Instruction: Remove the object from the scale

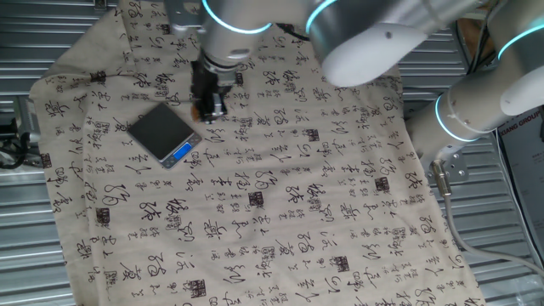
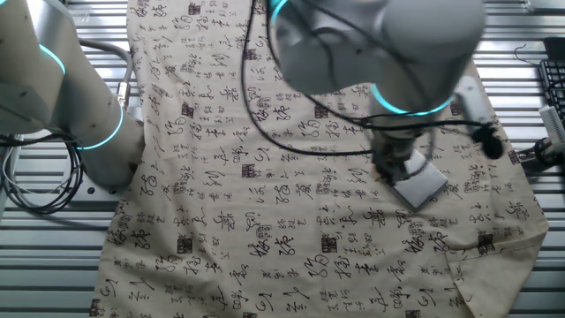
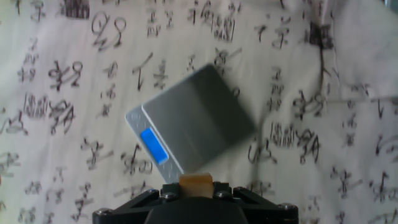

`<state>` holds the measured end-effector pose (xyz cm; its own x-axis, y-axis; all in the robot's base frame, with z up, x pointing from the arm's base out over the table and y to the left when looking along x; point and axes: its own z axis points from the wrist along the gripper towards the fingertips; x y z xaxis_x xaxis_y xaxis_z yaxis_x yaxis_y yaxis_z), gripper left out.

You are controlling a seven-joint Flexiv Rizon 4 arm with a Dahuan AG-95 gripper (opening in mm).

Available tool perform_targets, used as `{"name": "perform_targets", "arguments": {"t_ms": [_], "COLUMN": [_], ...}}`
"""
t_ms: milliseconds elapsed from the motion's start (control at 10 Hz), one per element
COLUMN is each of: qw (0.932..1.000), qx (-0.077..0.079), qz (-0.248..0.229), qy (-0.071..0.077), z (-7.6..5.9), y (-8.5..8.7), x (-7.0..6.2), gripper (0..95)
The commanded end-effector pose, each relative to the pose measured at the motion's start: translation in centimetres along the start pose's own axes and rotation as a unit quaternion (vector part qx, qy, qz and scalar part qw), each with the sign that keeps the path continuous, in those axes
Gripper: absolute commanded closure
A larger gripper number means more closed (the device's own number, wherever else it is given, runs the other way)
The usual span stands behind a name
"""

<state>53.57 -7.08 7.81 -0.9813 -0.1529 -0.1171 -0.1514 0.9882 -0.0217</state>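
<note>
The scale point(image 1: 161, 130) lies flat on the printed cloth, its dark grey plate bare and its blue display point(image 3: 153, 145) lit at one end. It also shows in the hand view point(image 3: 196, 118) and in the other fixed view point(image 2: 422, 185). My gripper point(image 1: 208, 109) hangs just beside the scale's far right corner, off the plate. It is shut on the small tan cube point(image 3: 196, 183), which sits between the two black fingers at the bottom of the hand view. In the other fixed view the gripper point(image 2: 389, 168) is partly hidden by the arm, and only a little of the cube shows there.
A beige cloth with black calligraphy point(image 1: 280, 195) covers the table. Ribbed metal table surface point(image 1: 25, 238) shows around it. The arm's base and cables point(image 2: 79, 132) stand at one side. A keyboard edge point(image 2: 554, 84) is at the far side.
</note>
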Motion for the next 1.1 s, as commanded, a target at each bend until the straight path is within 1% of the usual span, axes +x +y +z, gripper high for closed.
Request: {"name": "perform_targets", "arguments": {"t_ms": [100,200,300,400,500,800,900,1000,1100], "qw": [1.0000,1.0000,0.9999,0.9999,0.9999,0.9999,0.9999,0.9999,0.9999], "qx": [0.000,0.000,0.002,0.004,0.002,0.000,-0.001,0.000,0.000], "qz": [0.002,0.004,0.010,0.010,0.012,0.013,0.014,0.014,0.012], "qy": [0.002,0.004,0.006,0.005,0.006,0.005,0.002,0.001,0.001], "z": [-0.5,-0.9,-1.6,-1.6,-1.4,-0.9,0.0,0.2,0.9], "y": [0.2,0.4,0.7,0.8,0.9,0.9,1.0,1.0,1.0], "x": [2.4,3.4,4.7,5.3,5.9,6.0,6.1,6.1,6.2], "gripper": [95.0,95.0,95.0,95.0,95.0,95.0,95.0,95.0,95.0]}}
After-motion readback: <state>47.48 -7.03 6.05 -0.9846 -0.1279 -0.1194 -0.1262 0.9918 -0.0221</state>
